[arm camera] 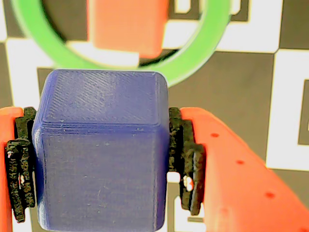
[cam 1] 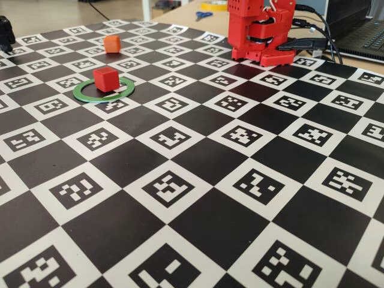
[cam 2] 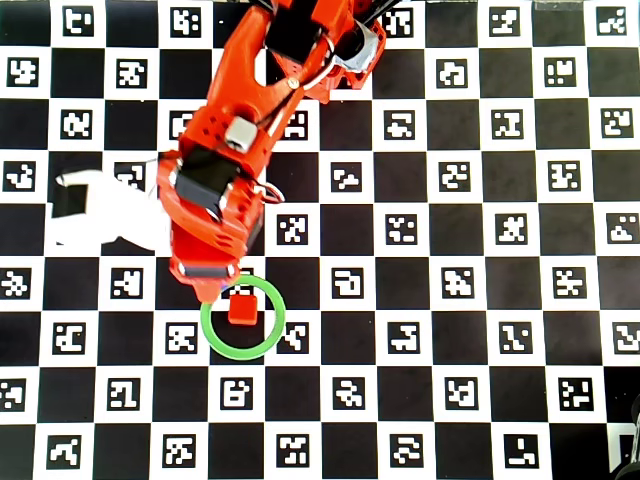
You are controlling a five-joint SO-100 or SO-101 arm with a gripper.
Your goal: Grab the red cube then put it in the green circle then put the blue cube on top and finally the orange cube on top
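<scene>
your red cube (cam 2: 241,308) already sits inside the green circle (cam 2: 213,335); your gripper (arm camera: 101,159) is clamped on the blue cube (arm camera: 99,154), with the orange cube (cam 1: 111,43) untouched.

The red cube (cam 1: 105,78) sits inside the green circle (cam 1: 84,94). In the fixed view, the orange cube (cam 1: 112,43) lies behind them. In the wrist view, the blue cube (arm camera: 101,150) sits between the gripper (arm camera: 101,162) fingers, before the circle.

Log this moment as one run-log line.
gripper: shut on blue cube | red cube: inside green circle | orange cube: unstacked on board | blue: near ring
</scene>
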